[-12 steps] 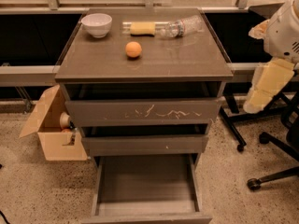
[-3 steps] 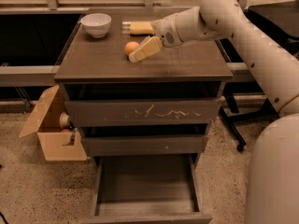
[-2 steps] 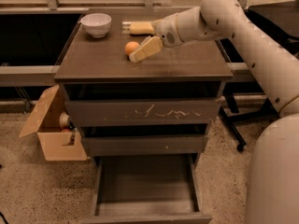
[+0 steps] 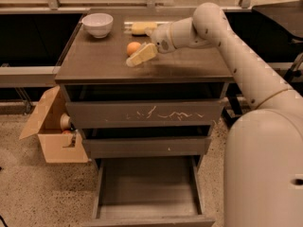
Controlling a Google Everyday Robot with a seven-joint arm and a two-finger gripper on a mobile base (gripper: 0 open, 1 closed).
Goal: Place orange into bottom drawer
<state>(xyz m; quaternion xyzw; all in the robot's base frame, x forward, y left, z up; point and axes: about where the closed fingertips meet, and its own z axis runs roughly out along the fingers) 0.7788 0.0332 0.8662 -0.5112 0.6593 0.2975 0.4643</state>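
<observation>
The orange sits on the top of the grey-brown cabinet, near the middle. My arm reaches in from the right across the cabinet top. My gripper is low over the top, right next to the orange on its front right side, partly covering it. The bottom drawer is pulled open at floor level, and its flat grey floor is bare.
A white bowl stands at the back left of the top. A pale yellow oblong object lies at the back behind my gripper. The scratched drawer front and the middle front are shut. An open cardboard box sits left of the cabinet.
Since four seconds ago my arm has swung in from the right to the orange. Over the last second the gripper edged slightly left and down beside it. The orange has not moved.
</observation>
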